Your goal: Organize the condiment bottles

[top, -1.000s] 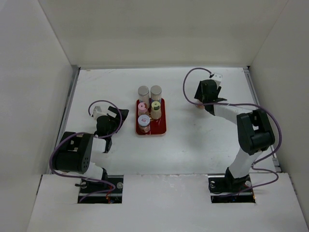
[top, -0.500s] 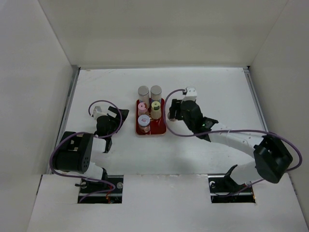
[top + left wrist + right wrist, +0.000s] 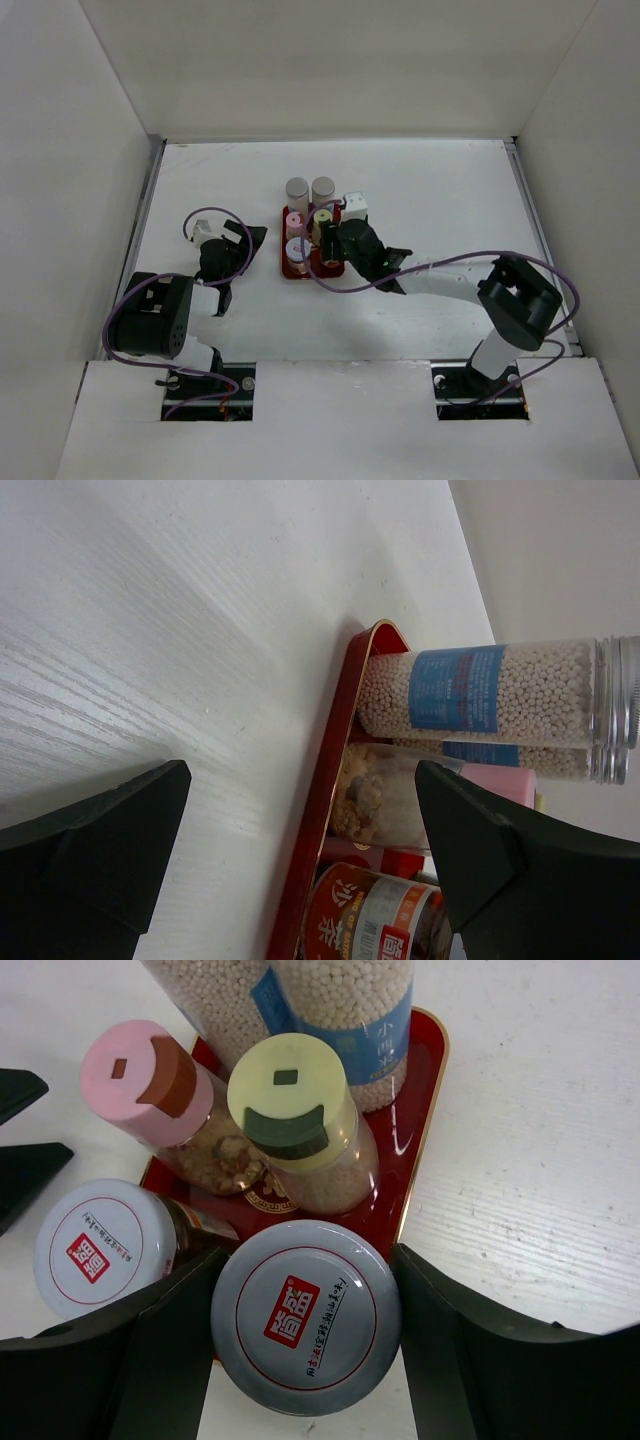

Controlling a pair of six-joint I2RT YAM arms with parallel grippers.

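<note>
A red tray holds two tall grey-lidded jars, a pink-capped jar, a yellow-green-capped jar and a white-lidded jar. My right gripper is over the tray's near right corner. In the right wrist view it is shut on the second white-lidded jar, beside the first one and in front of the yellow-green cap and pink cap. My left gripper is open and empty just left of the tray.
White walls enclose the table on three sides. The right arm stretches low across the table from its base to the tray. The left wrist view shows the blue-labelled tall jar and bare table left of the tray.
My right arm has swung left from the back right of the table to the tray's near right corner. My left arm has not moved.
</note>
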